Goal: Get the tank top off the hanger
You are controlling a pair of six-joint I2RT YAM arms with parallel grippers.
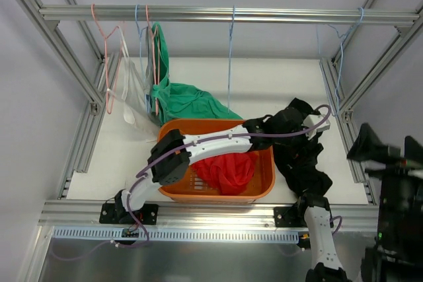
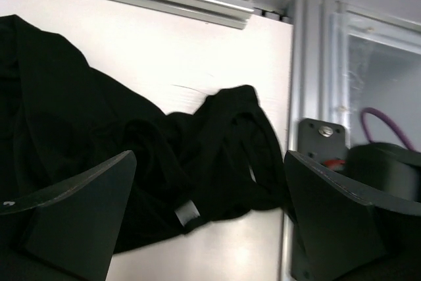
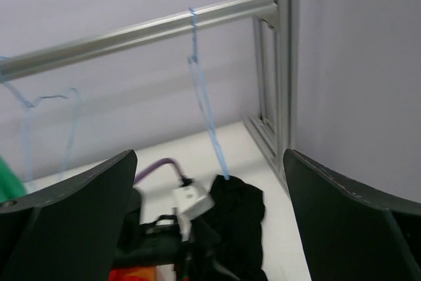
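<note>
The black tank top [image 1: 305,163] lies crumpled on the white table right of the orange basket; it also shows in the left wrist view [image 2: 131,162] and the right wrist view [image 3: 242,222]. A bare blue hanger [image 1: 338,64] hangs from the bar at the right; in the right wrist view its [image 3: 205,110] lower end meets the cloth's top edge, and I cannot tell whether they touch. My left gripper [image 1: 291,121] reaches across the basket and hovers over the tank top, open and empty [image 2: 210,222]. My right gripper [image 1: 390,148] is raised at the right, open and empty [image 3: 210,228].
The orange basket [image 1: 264,189] holds a red garment [image 1: 228,170]. A green garment [image 1: 182,97] hangs at the back left among pink hangers [image 1: 106,51] and a blue one. Another blue hanger [image 1: 230,64] hangs mid-bar. Aluminium frame posts [image 1: 347,137] flank the table.
</note>
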